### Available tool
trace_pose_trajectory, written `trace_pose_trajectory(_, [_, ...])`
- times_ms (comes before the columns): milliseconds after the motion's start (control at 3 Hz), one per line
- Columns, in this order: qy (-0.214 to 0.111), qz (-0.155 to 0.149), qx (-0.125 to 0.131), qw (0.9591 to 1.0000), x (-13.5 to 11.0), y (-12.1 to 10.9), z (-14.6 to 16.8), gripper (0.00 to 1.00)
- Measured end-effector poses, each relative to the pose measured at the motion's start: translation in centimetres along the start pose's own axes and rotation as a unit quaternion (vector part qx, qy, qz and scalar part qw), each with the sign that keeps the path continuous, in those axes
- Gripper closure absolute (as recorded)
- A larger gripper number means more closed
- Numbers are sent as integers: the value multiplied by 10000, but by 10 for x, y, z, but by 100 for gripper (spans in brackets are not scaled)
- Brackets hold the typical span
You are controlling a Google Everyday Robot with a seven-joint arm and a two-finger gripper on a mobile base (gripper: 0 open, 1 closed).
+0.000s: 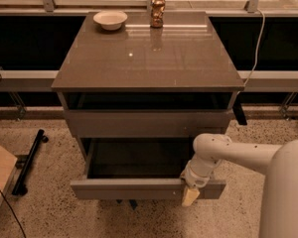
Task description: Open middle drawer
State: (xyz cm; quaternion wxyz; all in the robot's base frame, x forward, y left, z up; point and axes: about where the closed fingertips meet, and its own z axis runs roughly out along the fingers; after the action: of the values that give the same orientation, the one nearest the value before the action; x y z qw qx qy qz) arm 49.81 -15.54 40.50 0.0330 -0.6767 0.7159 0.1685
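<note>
1. The middle drawer (pixel 139 188) stands pulled well out from the cabinet, under the surface (pixel 149 58), and I can see its dark interior.
2. My claw (pixel 190 196) is at the right end of that drawer's front panel, against its top edge. I cannot tell whether it is apart or together.
3. A bowl (pixel 110 19) and a can (pixel 157 11) stand near the surface's far edge.
</note>
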Motion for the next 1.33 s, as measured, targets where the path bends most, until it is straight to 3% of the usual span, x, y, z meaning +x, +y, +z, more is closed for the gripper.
trace_pose_trajectory(333, [-137,-21,-198,9997,1,46,11,72])
trace_pose_trajectory(667, [-325,191,-262,9989,3,78,21,95])
trace_pose_trajectory(1000, [-325,191,-262,9989,2,78,18,0])
trace_pose_trajectory(1333, [-643,778,-86,9949,5,88,29,0])
